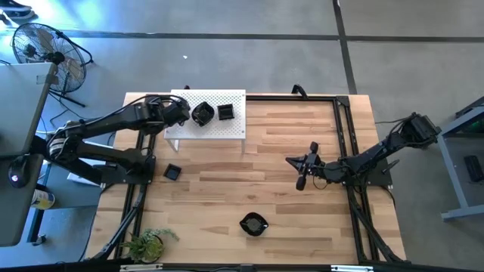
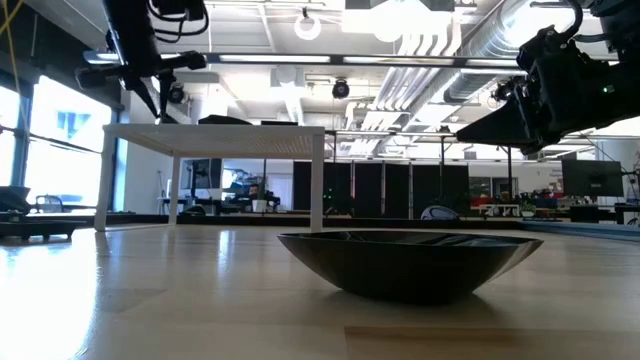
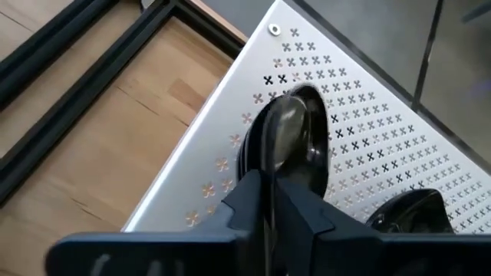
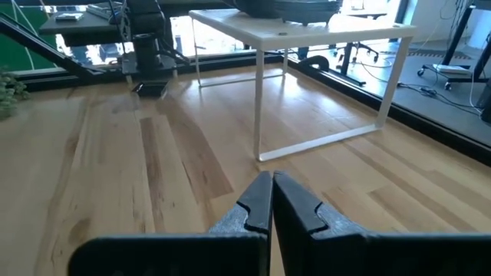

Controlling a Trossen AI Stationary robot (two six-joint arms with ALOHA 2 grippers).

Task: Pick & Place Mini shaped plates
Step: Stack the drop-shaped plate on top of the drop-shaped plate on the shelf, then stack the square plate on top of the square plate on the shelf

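A white perforated board (image 1: 215, 130) stands on thin legs at the table's far side. My left gripper (image 1: 184, 113) is over its left part, shut on a rounded glossy black plate (image 3: 295, 134). A square black plate (image 1: 225, 112) sits on the board beside it. Another small square plate (image 1: 172, 172) lies on the wood by the left arm's base. A wavy black plate (image 1: 253, 224) rests on its underside near the table's near edge and fills the low view (image 2: 410, 262). My right gripper (image 1: 302, 168) hovers shut over the table's right-centre, touching nothing. My left gripper pinches the rounded plate by the rim (image 3: 270, 165) on the side toward the table's left. The fingers (image 3: 249, 195) come slanting down from the left. The plate stands tilted up on edge over the board. I cannot tell whether its far rim touches the board.
A black metal frame (image 1: 344, 136) runs along the table's sides. A small potted plant (image 1: 147, 243) stands at the near-left corner. Bare wood lies between the board and the wavy plate. A fan (image 1: 41, 45) stands on the floor beyond the table.
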